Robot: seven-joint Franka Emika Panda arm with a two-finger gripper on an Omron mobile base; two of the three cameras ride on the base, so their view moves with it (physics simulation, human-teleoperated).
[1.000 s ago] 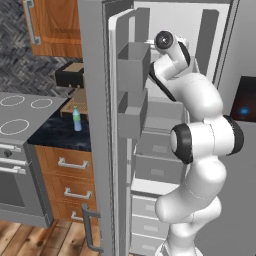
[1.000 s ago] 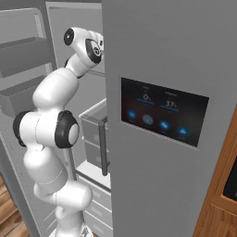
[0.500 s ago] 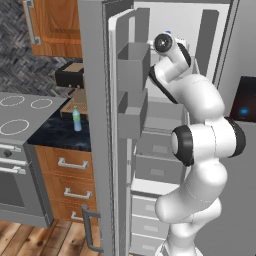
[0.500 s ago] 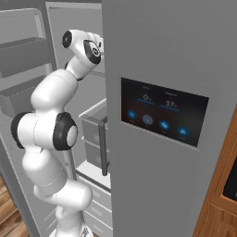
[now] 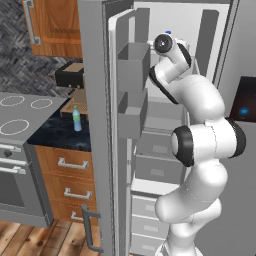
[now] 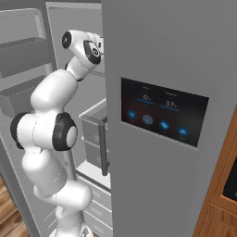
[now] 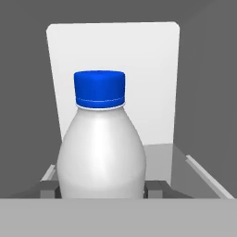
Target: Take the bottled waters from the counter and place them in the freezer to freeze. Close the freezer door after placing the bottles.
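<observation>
White freezer walls and a shelf surround the gripper, whose jaws are clamped on the stout white bottle with the blue cap, held upright inside the compartment. Outward, the freezer door stands open, and the green-capped bottle waits upright on the black counter beside the stovetop.

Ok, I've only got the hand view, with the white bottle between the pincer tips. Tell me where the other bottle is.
Observer: The green-capped bottle stands upright on the counter, beside the stovetop.
Operator: Report the freezer door.
Observer: The freezer door stands wide open, its bins facing the arm.
Operator: Give me the arm's height.
Observer: It reaches into the upper part of the freezer, above the grey drawers.
</observation>
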